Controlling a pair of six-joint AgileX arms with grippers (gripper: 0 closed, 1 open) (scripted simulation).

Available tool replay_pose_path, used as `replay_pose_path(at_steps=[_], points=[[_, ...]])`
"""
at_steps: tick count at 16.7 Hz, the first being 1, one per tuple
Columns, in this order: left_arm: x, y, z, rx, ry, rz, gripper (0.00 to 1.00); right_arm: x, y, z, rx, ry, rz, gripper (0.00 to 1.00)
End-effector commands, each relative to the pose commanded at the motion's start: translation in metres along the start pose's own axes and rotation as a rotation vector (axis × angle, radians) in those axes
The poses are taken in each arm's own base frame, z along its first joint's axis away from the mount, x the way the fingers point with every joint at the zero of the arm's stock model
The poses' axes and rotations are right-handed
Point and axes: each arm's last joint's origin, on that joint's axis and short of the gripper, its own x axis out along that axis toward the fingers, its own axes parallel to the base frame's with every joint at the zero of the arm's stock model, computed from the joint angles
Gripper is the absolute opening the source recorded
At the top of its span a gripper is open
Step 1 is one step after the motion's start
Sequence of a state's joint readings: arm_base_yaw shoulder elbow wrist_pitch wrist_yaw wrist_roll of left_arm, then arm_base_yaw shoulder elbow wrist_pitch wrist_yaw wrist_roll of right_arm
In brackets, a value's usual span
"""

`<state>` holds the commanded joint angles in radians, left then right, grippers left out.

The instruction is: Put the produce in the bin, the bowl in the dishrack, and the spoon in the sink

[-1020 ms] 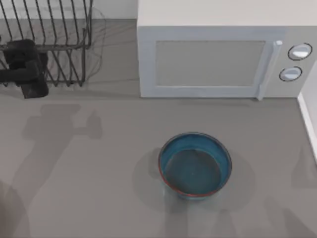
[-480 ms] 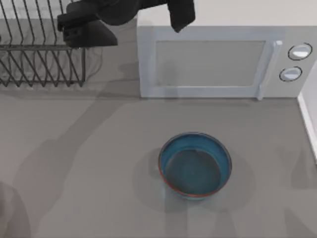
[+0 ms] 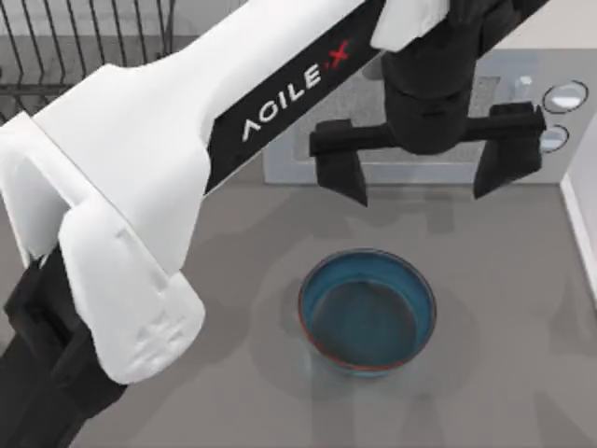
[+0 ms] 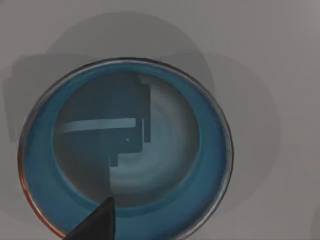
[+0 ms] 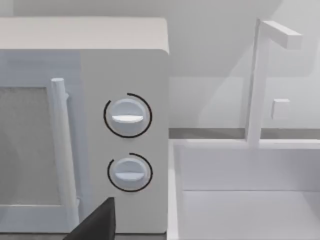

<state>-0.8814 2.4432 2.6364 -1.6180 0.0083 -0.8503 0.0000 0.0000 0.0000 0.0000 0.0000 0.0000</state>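
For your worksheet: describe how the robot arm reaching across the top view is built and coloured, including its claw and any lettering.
The left arm has bulky white shell segments with a black stripe bearing white "AGILE" lettering and a red X. Its base end is black. The wrist and left claw are matte black: a cylindrical body, a crossbar and two blocky wedge-shaped fingers.

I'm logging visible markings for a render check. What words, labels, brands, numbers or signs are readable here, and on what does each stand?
"AGILE·X": white letters with a red X, on the black band of the left arm, which reaches over the table toward the bowl.
The microwave has two dials, with no readable numbers or labels.
Nothing else carries text.
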Motion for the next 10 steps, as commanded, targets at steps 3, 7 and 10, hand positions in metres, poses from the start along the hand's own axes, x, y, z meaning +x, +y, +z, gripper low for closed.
replay_pose_path(at_steps=[3, 7, 10], points=[[0.034, -0.024, -0.015, 0.001, 0.062, 0.068, 1.0, 0.0, 0.0, 0.0, 0.0, 0.0, 0.0, 1.0], [0.053, -0.036, -0.026, 0.002, 0.093, 0.11, 1.0, 0.0, 0.0, 0.0, 0.0, 0.0, 0.0, 1.0], [0.053, -0.036, -0.026, 0.002, 0.093, 0.11, 1.0, 0.0, 0.0, 0.0, 0.0, 0.0, 0.0, 1.0]])
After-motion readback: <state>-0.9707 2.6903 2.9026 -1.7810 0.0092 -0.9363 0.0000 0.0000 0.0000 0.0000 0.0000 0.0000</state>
